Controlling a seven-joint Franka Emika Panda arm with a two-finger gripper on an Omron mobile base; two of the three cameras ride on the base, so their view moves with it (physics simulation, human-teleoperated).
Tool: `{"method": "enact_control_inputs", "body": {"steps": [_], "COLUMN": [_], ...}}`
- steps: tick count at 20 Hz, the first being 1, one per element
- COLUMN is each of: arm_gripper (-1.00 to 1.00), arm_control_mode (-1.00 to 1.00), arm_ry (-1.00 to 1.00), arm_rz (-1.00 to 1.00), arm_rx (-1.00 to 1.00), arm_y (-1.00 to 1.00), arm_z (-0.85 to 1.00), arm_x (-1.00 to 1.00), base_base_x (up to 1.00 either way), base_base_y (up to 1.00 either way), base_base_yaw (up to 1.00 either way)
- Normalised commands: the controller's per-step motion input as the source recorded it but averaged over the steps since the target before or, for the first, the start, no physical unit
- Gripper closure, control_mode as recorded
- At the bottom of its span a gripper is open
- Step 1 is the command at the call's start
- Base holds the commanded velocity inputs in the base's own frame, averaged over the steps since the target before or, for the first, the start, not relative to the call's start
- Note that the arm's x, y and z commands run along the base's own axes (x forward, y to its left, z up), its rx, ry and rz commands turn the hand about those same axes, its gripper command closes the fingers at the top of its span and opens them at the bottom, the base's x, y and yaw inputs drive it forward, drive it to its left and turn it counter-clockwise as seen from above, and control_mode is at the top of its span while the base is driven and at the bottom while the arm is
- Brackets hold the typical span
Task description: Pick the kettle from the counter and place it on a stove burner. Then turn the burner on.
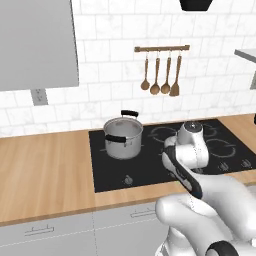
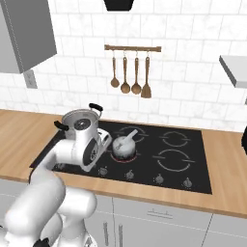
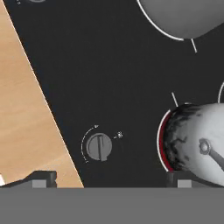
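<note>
The small silvery kettle (image 2: 124, 144) stands on the front middle burner of the black cooktop (image 2: 185, 161). A red ring (image 2: 124, 158) glows around its base. In the hand view the kettle (image 3: 197, 140) is at the lower right, with the red arc (image 3: 162, 140) along its edge. My gripper (image 3: 109, 179) hovers open over the cooktop's front strip, nothing between its fingers, just below a round grey knob (image 3: 99, 146). The wood-grain counter (image 3: 26, 109) lies to the left. In the left base view my white hand (image 1: 192, 145) hides the kettle.
A larger steel pot (image 2: 81, 123) with black handles sits on the rear left burner, close behind my wrist. Several knobs (image 2: 130, 174) line the cooktop's front. Wooden utensils (image 1: 161, 75) hang on the tiled wall. Counter (image 1: 45, 170) stretches left of the cooktop.
</note>
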Motion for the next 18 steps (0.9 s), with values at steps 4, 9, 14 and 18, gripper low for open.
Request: {"method": "enact_control_inputs", "body": {"steps": [4, 9, 14, 18], "arm_gripper": [-1.00, -1.00, -1.00, -1.00], "arm_control_mode": [-1.00, -1.00, -1.00, -1.00], "arm_ry": [-0.08, -0.19, -0.29, -0.19], "arm_rz": [0.00, 0.00, -0.02, -0.01], "arm_rx": [0.00, 0.00, 0.13, 0.50], "arm_y": [0.00, -0.12, -0.52, -0.91], "arm_z": [0.45, 0.30, 0.27, 0.04], "arm_x": [-0.83, -0.99, -0.94, -0.38], "base_base_x": [0.00, 0.00, 0.00, 0.00], "base_base_y": [0.00, 0.00, 0.00, 0.00], "base_base_yaw": [0.00, 0.00, 0.00, 0.00]}}
